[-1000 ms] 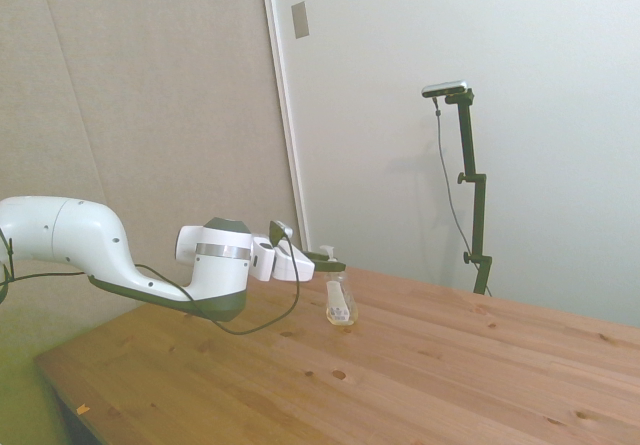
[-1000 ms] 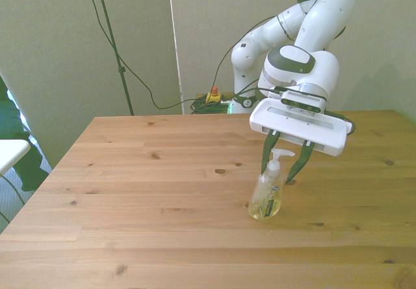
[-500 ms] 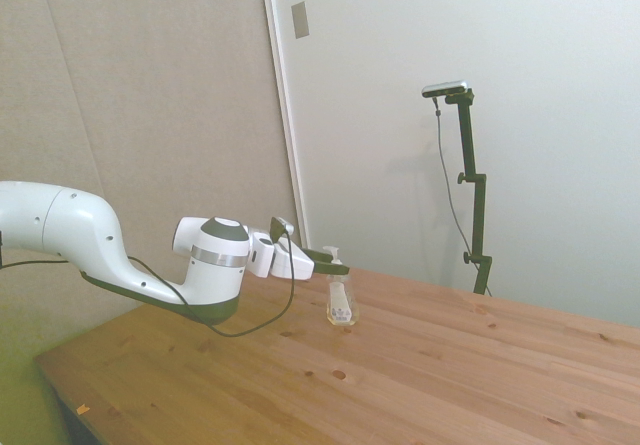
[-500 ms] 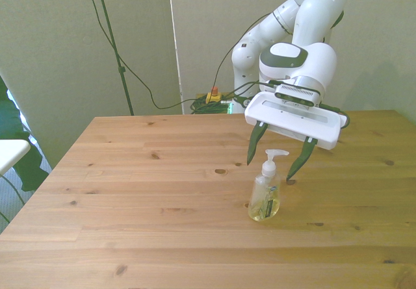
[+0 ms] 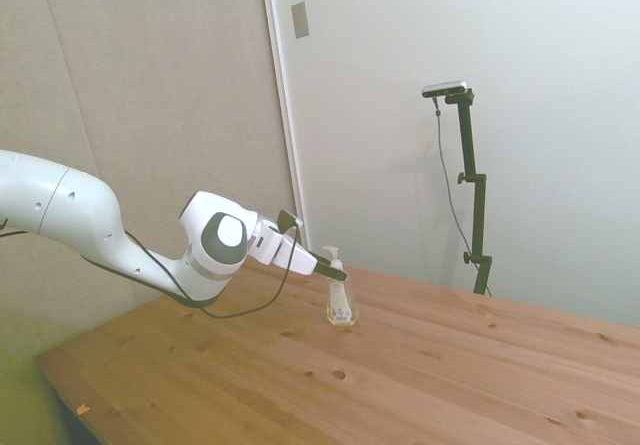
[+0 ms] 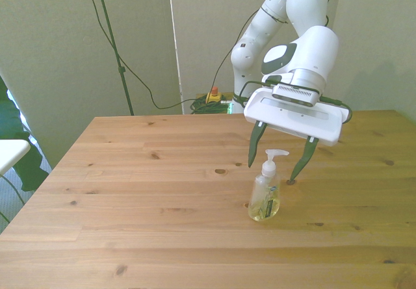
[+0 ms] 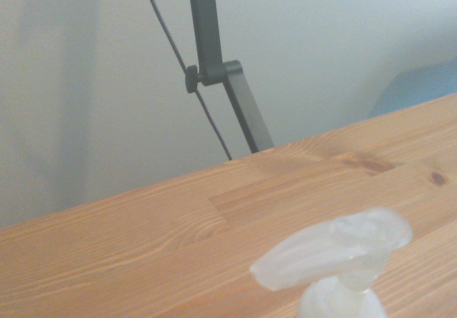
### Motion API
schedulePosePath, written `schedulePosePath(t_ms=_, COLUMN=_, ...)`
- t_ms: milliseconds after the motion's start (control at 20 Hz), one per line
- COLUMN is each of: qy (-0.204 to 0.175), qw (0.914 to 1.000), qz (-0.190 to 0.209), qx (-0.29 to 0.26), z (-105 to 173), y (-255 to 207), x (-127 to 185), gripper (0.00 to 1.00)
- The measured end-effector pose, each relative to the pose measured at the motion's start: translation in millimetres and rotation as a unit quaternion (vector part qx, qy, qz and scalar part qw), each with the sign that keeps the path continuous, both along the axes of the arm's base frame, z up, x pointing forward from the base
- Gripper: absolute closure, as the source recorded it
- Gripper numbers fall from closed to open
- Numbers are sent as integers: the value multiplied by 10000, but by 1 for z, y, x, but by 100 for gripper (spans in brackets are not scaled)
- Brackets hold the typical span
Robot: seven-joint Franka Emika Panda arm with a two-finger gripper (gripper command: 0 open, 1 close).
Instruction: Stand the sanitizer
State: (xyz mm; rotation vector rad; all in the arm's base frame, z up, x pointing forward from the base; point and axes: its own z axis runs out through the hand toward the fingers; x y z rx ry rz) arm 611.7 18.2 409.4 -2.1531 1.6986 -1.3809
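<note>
On the wooden bench (image 6: pixel 130 191), the white arm (image 6: pixel 305 16) has opened its pincer within the last second, letting go of the sanitizer (image 6: pixel 265 195). The pincer hangs wide open, its fingers spread to either side of the white pump top and touching nothing. The bottle stands upright by itself just below and in front of the pincer, suggesting the task is effectively done.

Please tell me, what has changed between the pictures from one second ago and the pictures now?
The gripper let go of the sanitizer: its fingers, which were close around the pump neck, opened wide, and it stayed at about the same height by the bottle. The sanitizer stayed upright on the same spot of the table.
</note>
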Motion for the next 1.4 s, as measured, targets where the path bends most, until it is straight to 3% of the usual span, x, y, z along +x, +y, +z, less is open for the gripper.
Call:
schedulePosePath(t_ms=750, qy=816, qw=9945, qz=456, qx=467, z=0, y=14, x=-10, gripper=0)
schedulePosePath(t_ms=1100, qy=1647, qw=9766, qz=1056, qx=896, z=-10, y=29, x=-38, gripper=0)
schedulePosePath(t_ms=1400, qy=2278, qw=9542, qz=1670, qx=990, z=-21, y=58, x=-56, gripper=0)
